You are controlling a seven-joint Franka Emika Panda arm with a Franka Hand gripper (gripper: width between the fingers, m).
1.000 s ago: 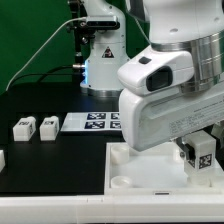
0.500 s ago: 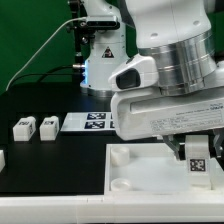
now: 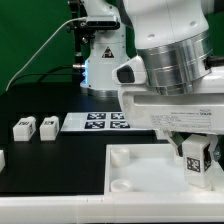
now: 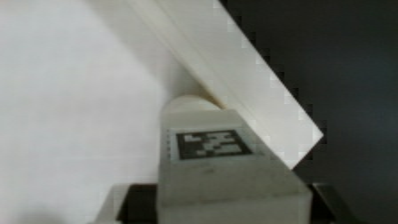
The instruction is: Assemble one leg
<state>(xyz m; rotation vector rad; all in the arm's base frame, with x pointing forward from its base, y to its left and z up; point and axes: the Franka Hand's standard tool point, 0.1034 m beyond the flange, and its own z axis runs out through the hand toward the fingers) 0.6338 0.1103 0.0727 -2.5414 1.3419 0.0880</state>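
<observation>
The end effector (image 3: 196,152) is clamped on the small white plastic rectangular leg (image 3: 197,166), tag facing outward. It holds the leg upright over the large flat white square panel (image 3: 135,172), at the exterior view's right, probably to seat it in a corner socket. Whether the leg touches the panel I cannot tell.

green bg wall (image 3: 30,40), black table (image 3: 50,165)

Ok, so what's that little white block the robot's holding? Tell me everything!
The leg is a small white block, plastic by its look, with a black-and-white square tag on its face. It stands upright, clamped in the gripper, over the white panel at the exterior view's right. Whether its end touches the panel cannot be told.
</observation>
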